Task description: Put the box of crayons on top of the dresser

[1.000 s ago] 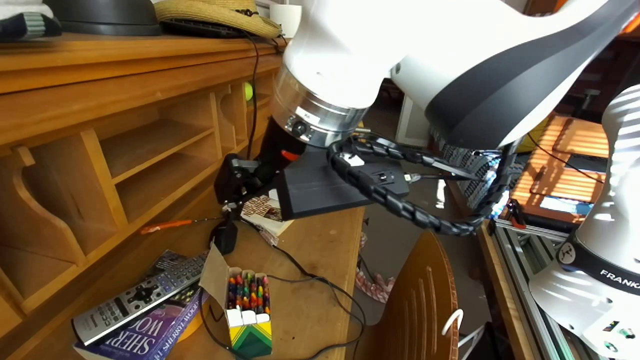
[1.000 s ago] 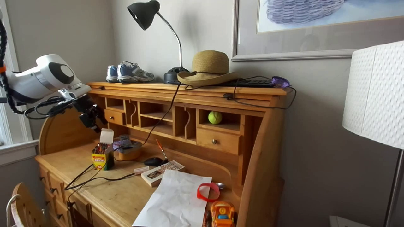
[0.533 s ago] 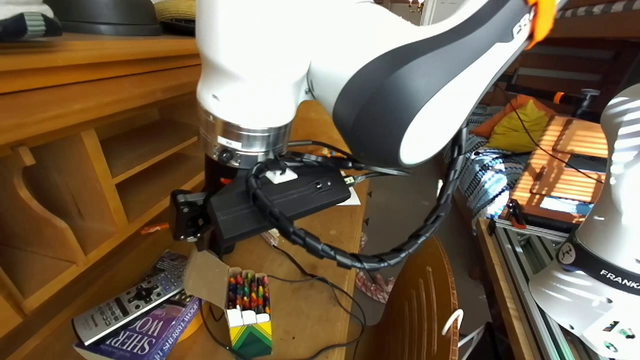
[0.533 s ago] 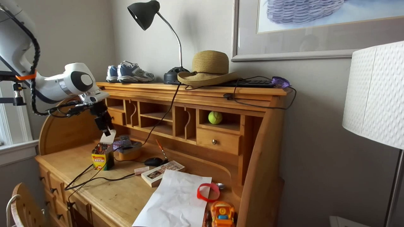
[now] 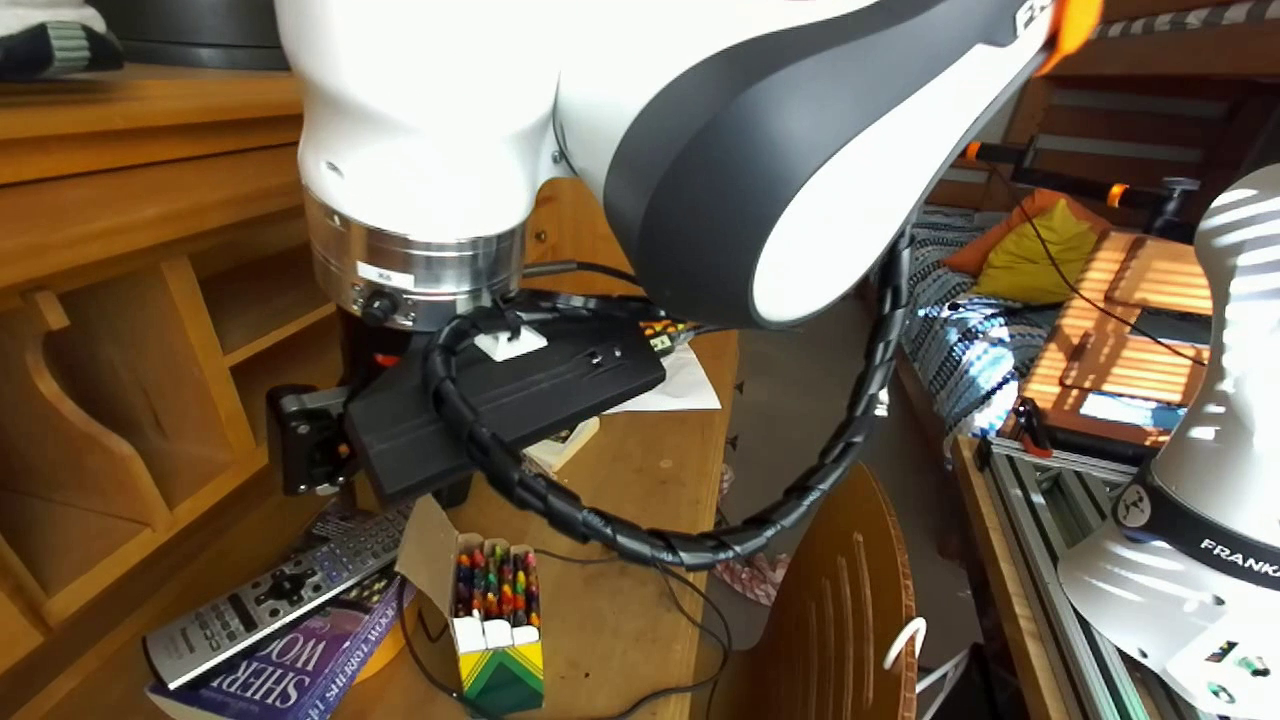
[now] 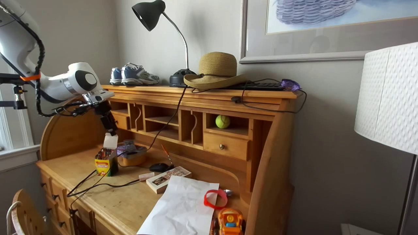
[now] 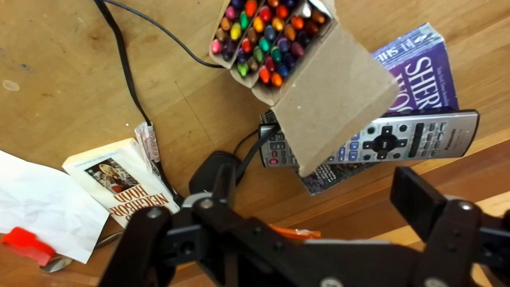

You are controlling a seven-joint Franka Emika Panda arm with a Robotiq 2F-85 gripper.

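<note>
Box of crayons [image 5: 498, 628] | hinge side: open lid [image 7: 334, 95] blocking, remote [image 7: 416, 137] and purple book [image 7: 422, 79] crowding close | opposite side: bare stretch of dresser [image 5: 600, 630] lying open, cord [image 7: 122, 52] crossing it

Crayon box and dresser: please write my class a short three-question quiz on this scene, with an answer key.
1. Multiple choice: what lies on the purple book? (a) remote; (b) hat; (c) lamp.
2. True or false: the gripper holds the crayon box.
3. Fill in: a yellow-green ____ sits in a cubbyhole.

Key: 1. a. 2. False; it is open, and the crayon box stands on the lower surface of the dresser. 3. tennis ball.
</note>
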